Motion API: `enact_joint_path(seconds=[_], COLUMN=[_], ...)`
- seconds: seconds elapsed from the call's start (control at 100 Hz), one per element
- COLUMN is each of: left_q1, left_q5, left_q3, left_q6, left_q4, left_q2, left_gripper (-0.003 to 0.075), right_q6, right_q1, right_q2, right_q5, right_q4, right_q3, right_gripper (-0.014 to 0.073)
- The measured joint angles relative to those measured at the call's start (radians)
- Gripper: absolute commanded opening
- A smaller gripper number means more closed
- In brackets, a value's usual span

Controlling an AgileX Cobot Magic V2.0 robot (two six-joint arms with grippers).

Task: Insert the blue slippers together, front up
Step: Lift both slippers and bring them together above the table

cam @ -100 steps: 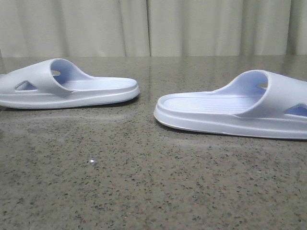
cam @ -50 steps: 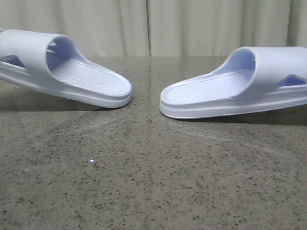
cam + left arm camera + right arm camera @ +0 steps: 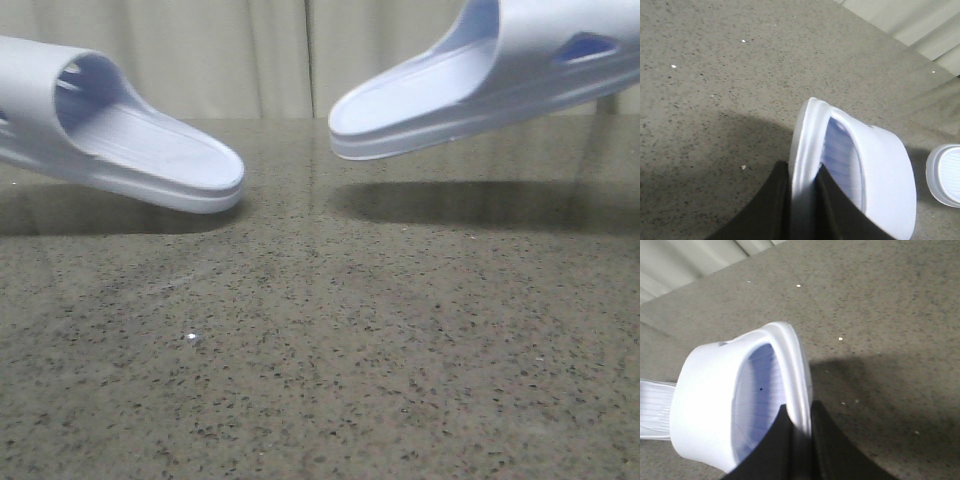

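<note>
Two pale blue slippers are held off the speckled stone table. The left slipper [image 3: 120,135] hangs at the left of the front view, heel end pointing right and down, close above the table. My left gripper [image 3: 804,172] is shut on its sole edge [image 3: 805,145]; one finger is inside on the footbed. The right slipper [image 3: 480,85] is higher, at the upper right, heel end pointing left. My right gripper [image 3: 799,412] is shut on its sole edge [image 3: 795,375]. Neither gripper shows in the front view. The other slipper's tip shows in each wrist view [image 3: 945,175] [image 3: 655,410].
The grey speckled table [image 3: 320,340] stretches in front of both slippers, with their shadows on it. Pale curtains [image 3: 300,50] hang behind the table's far edge.
Both slippers have been lifted from the table. The right one has risen well up and tilted; the left one has tilted and shifted left, staying low.
</note>
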Motion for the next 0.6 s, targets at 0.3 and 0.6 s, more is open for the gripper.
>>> enact_joint_path(seconds=[0.3,0.6], left_q1=[0.001,0.001], left_q5=[0.092,0.183], left_q3=[0.000,0.000], left_q6=[0.002,0.022], left_q4=[-0.105,-0.198], left_q2=[0.000,0.000], left_gripper=[0.0015,0.0015], right_q6=[-0.154,-0.276], right_q1=[0.000,0.000], right_q2=[0.059,0.157], right_q5=[0.105,0.157], right_q4=[0.221,0.372], right_q3=[-0.002,-0.002], right_gripper=[-0.0107,-0.0107])
